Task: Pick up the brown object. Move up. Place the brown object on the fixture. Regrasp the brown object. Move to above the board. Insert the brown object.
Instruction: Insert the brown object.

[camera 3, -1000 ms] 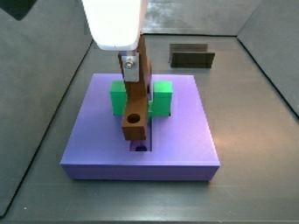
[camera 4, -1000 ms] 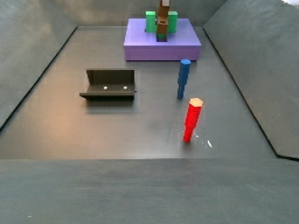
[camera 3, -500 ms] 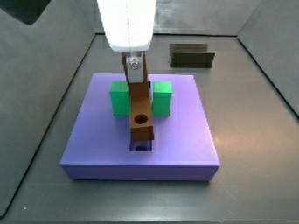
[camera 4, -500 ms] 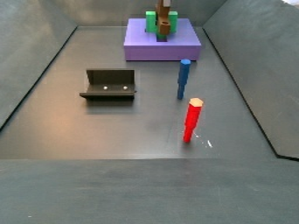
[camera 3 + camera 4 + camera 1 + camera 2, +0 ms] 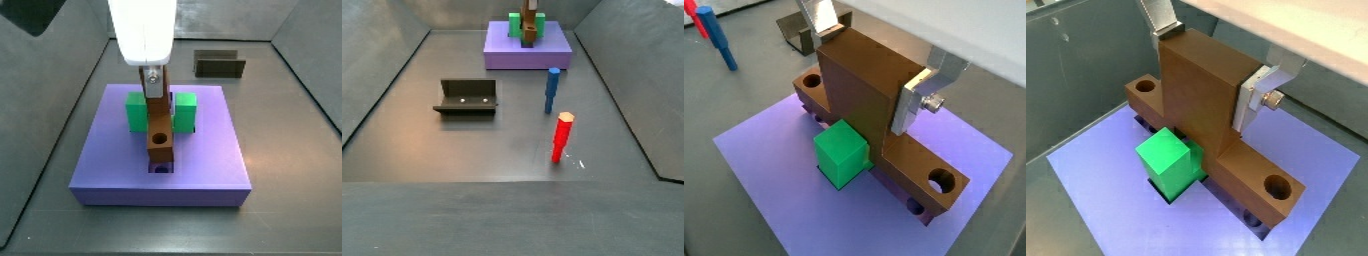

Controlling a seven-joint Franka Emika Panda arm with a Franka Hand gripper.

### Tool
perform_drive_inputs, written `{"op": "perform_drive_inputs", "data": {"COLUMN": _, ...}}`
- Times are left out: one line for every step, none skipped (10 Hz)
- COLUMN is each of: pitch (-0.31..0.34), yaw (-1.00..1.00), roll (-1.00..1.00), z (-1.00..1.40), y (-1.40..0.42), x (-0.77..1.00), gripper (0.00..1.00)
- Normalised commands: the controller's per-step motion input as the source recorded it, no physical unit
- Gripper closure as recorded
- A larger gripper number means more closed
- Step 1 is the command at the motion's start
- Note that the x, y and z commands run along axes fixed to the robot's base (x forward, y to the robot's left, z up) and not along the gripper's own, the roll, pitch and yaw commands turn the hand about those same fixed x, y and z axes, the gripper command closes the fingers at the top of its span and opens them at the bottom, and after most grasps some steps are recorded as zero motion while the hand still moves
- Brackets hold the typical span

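Note:
The brown object (image 5: 159, 135) is a bar with a round hole near each end and an upright slab in the middle. It lies along the groove of the lavender board (image 5: 214, 165), between the arms of the green U-shaped block (image 5: 136, 112). My gripper (image 5: 871, 58) is shut on the upright slab, one silver finger (image 5: 922, 92) on each side; both wrist views show the grip (image 5: 1211, 62). In a side view the gripper (image 5: 154, 82) hangs straight above the board. The brown object (image 5: 531, 30) also shows far off on the board (image 5: 529, 55). The fixture (image 5: 466, 97) stands on the floor with nothing in it.
A blue post (image 5: 552, 90) and a red post (image 5: 561, 137) stand on the floor between the board and the near side. The fixture (image 5: 221, 65) sits behind the board near the back wall. Grey walls enclose the floor.
My gripper has come down a little with the brown object, so the bar sits lower over the board's groove than a second ago.

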Motion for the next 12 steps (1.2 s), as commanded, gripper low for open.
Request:
{"op": "perform_drive_inputs", "data": {"pitch": 0.239, "yaw": -0.07, "roll": 0.08, "z": -0.01, "y": -0.10, "x": 0.07, "gripper": 1.00}}
{"op": "perform_drive_inputs", "data": {"pitch": 0.269, "yaw": -0.05, "roll": 0.00, "z": 0.00, "y": -0.09, "x": 0.17, "gripper": 1.00}}
{"op": "perform_drive_inputs", "data": {"pitch": 0.281, "yaw": -0.08, "roll": 0.00, "z": -0.04, "y": -0.05, "x": 0.19, "gripper": 1.00}}
{"op": "perform_drive_inputs", "data": {"pitch": 0.176, "yaw": -0.04, "roll": 0.05, "z": -0.15, "y": 0.00, "x": 0.15, "gripper": 1.00}}
{"op": "perform_drive_inputs", "data": {"pitch": 0.201, "yaw": 0.00, "roll": 0.09, "z": -0.17, "y": 0.00, "x": 0.10, "gripper": 1.00}}
{"op": "perform_drive_inputs", "data": {"pitch": 0.100, "yaw": 0.00, "roll": 0.01, "z": -0.16, "y": 0.00, "x": 0.07, "gripper": 1.00}}
{"op": "perform_drive_inputs", "data": {"pitch": 0.007, "yaw": 0.00, "roll": 0.00, "z": -0.04, "y": 0.00, "x": 0.00, "gripper": 1.00}}
{"op": "perform_drive_inputs", "data": {"pitch": 0.000, "yaw": 0.00, "roll": 0.00, "z": -0.04, "y": 0.05, "x": -0.03, "gripper": 1.00}}
{"op": "perform_drive_inputs", "data": {"pitch": 0.000, "yaw": -0.02, "roll": 0.02, "z": -0.06, "y": 0.05, "x": -0.05, "gripper": 1.00}}
{"op": "perform_drive_inputs", "data": {"pitch": 0.039, "yaw": -0.09, "roll": 0.10, "z": -0.09, "y": 0.00, "x": 0.00, "gripper": 1.00}}
{"op": "perform_drive_inputs", "data": {"pitch": 0.064, "yaw": -0.09, "roll": 0.10, "z": -0.09, "y": 0.00, "x": 0.00, "gripper": 1.00}}
{"op": "perform_drive_inputs", "data": {"pitch": 0.070, "yaw": -0.02, "roll": 0.06, "z": -0.05, "y": 0.00, "x": 0.00, "gripper": 1.00}}
